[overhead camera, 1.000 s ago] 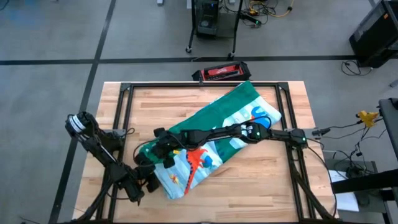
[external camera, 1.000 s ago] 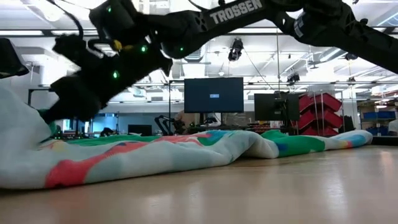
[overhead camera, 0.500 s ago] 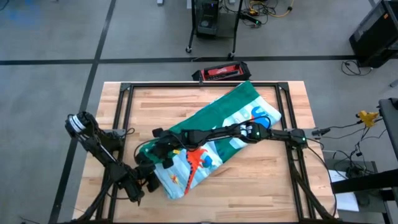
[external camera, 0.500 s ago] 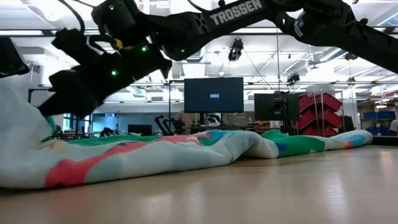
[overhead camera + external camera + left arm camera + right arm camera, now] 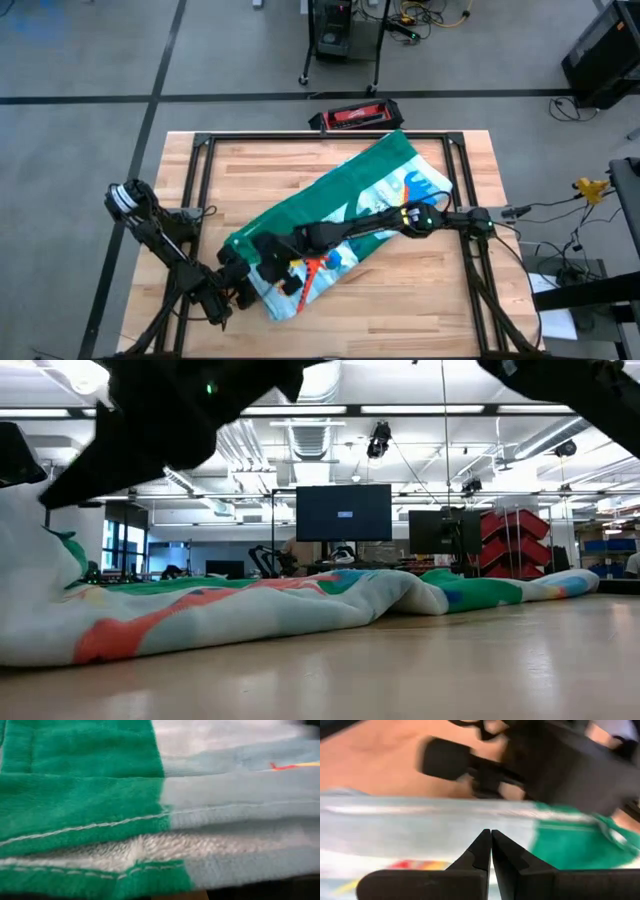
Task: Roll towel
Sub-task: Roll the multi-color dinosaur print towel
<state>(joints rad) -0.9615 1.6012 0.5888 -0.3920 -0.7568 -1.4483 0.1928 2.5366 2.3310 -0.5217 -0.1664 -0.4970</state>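
The towel (image 5: pixel 350 205), pale striped with coloured dinosaurs and a green border, lies slantwise on the table from the near left to the far right. Its green side (image 5: pixel 300 205) faces the far left. My left gripper (image 5: pixel 232 285) is at the towel's near-left end, which rises from the table in the low view (image 5: pixel 25 550). My right gripper (image 5: pixel 285 278) hangs shut over that same end with nothing between its fingers (image 5: pixel 490 834). In the low view the right arm (image 5: pixel 170 410) is a dark shape above the cloth. My left gripper holds the towel's near-left end (image 5: pixel 250 288); its fingers do not show in its own wrist view, which is filled by stacked layers with a stitched green hem (image 5: pixel 100 827). That end is raised off the table (image 5: pixel 20 520). The rest lies flat.
Black frame rails (image 5: pixel 200 190) run along the table's left, right and far sides. A red and black case (image 5: pixel 355 115) lies just beyond the far edge. Bare wood (image 5: pixel 420 300) shows at the near right and the far left.
My right gripper, still shut, has risen off the towel and swung toward the table's near edge, tipping as it went. It now hangs closer to the low camera. The towel and my left gripper have stayed where they were.
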